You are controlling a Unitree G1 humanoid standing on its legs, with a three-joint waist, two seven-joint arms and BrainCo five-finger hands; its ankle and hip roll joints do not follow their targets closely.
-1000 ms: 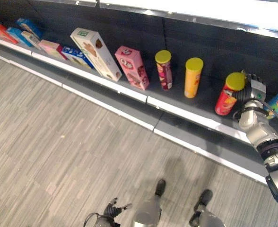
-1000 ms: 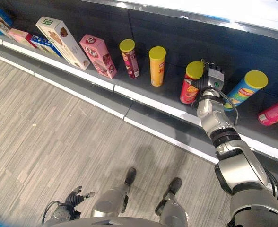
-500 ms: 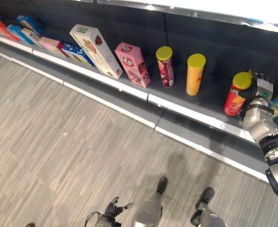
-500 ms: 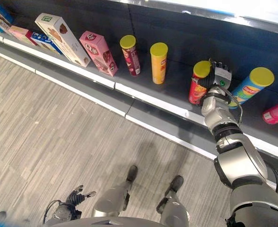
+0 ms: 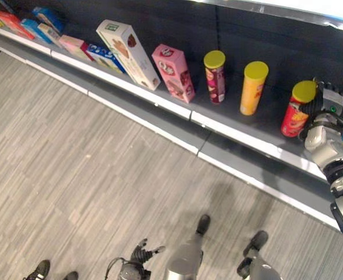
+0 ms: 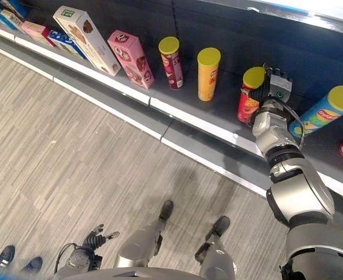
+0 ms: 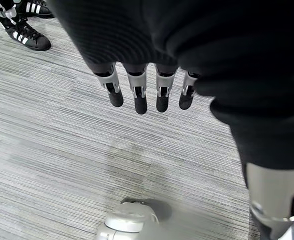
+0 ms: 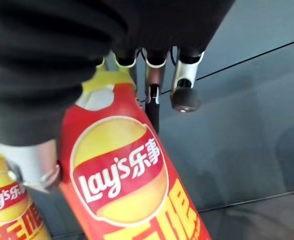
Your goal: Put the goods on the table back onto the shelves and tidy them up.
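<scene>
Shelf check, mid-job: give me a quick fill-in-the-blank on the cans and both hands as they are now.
1. The right hand is at the can with the ____ body.
2. That can's lid is ____.
3. The orange can stands between the maroon can and the ____ can.
4. The left hand hangs over the ____.

Missing words: red; yellow; red; floor

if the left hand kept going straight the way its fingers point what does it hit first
Most likely the grey striped floor: the left hand hangs with fingers pointing down at it, nothing between as far as the wrist view shows.
</scene>
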